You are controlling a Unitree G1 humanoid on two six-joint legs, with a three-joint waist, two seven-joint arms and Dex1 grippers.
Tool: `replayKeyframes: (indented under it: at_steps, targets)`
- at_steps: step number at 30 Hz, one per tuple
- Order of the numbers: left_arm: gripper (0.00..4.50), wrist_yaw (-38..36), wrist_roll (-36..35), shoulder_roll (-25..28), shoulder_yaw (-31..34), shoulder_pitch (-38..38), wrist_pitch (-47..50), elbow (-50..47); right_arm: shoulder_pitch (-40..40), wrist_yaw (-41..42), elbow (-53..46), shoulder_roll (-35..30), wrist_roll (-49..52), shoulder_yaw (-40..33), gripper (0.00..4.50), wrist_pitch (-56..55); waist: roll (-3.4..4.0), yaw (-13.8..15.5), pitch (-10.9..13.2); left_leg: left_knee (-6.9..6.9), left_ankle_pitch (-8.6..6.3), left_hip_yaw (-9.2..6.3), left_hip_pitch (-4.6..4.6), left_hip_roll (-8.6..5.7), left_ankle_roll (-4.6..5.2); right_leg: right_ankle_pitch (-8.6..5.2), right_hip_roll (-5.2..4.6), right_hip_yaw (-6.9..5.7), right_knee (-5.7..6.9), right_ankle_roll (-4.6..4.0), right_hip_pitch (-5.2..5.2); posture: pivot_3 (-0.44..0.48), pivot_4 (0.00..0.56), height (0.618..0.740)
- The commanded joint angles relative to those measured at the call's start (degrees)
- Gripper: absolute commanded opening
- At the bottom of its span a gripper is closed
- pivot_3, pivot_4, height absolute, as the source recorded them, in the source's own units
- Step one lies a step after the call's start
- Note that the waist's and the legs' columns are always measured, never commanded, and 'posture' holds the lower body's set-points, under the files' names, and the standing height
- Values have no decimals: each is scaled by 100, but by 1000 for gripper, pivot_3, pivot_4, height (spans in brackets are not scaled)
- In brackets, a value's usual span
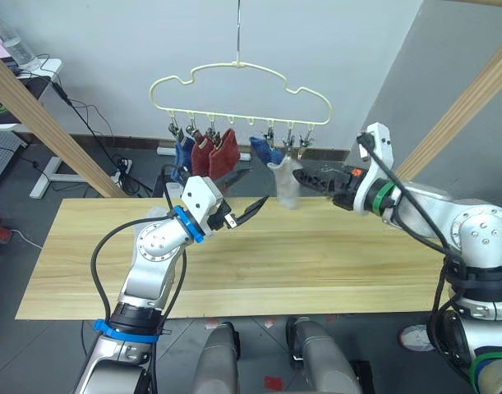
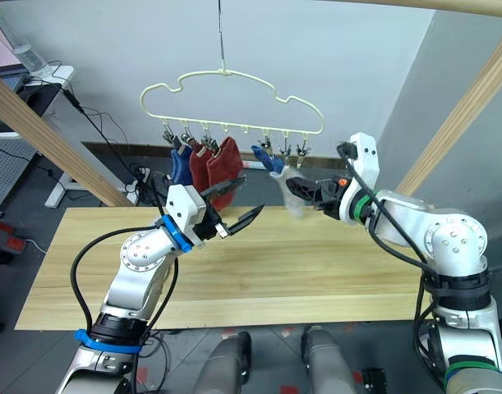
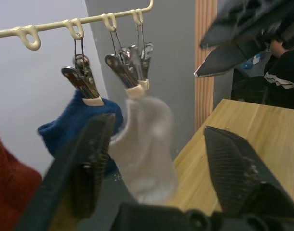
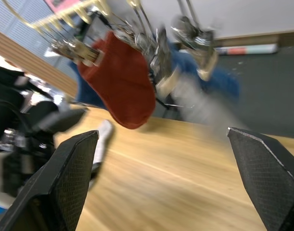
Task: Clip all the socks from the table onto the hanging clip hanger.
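The pale-yellow clip hanger hangs above the far edge of the table. Clipped to it in a row are a blue sock, two rust red socks, another blue sock and a light grey sock. My left gripper is open, raised below the red socks and pointing at the grey one. My right gripper is open just right of the hanging grey sock, nothing between its fingers. Another pale sock lies on the table behind my left arm.
Slanted wooden beams rise at the left and right of the table. A white desk and cables stand behind on the left. The grey floor lies beyond the table's far edge.
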Motion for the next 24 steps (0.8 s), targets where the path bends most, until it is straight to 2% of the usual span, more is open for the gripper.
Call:
replayKeyframes:
  at_steps: [1,8,12,15,18,22,24]
  targets:
    - [4453,-194,-351,211,164,189,244,-529,166,666,-743,-346,-1956,654,4500,-770,0,-2,0,0,0,0,-1,0,0,0,0,0,-3,0,0,-17,283,740]
    - [4480,-608,-1104,752,505,709,857,-1324,418,1109,-1049,43,-3844,1023,4500,-1696,-1,-7,1,-1,0,2,1,6,-1,-1,3,1,1,2,-6,-10,287,740]
    - [4480,-767,-1718,982,740,914,1397,-1841,514,783,-995,573,-4535,787,4500,-1928,-3,7,1,2,1,1,1,4,-2,-1,1,1,0,2,-3,-5,293,740]
    - [4480,-707,-2126,1064,878,926,1843,-2171,521,836,-976,770,-5077,791,4500,-2125,-3,22,2,3,1,1,-1,2,-2,-1,0,0,0,2,-4,-3,294,740]
    - [4500,-744,-2210,1109,923,929,1950,-2266,582,839,-916,987,-5474,779,3832,-2225,-3,18,2,3,1,3,-1,-1,-2,-1,-3,2,-1,2,-3,-1,293,740]
    - [4500,-671,-2295,1096,924,873,2133,-2379,517,794,-770,1446,-5855,822,2455,-2253,-3,16,2,2,1,2,2,2,-2,-1,0,1,4,2,-4,1,294,740]
    - [4500,-634,-2296,1080,906,884,2182,-2466,489,789,-718,1631,-6038,802,2455,-2268,-3,15,2,2,1,2,3,3,-2,-1,0,2,5,2,-4,1,295,740]
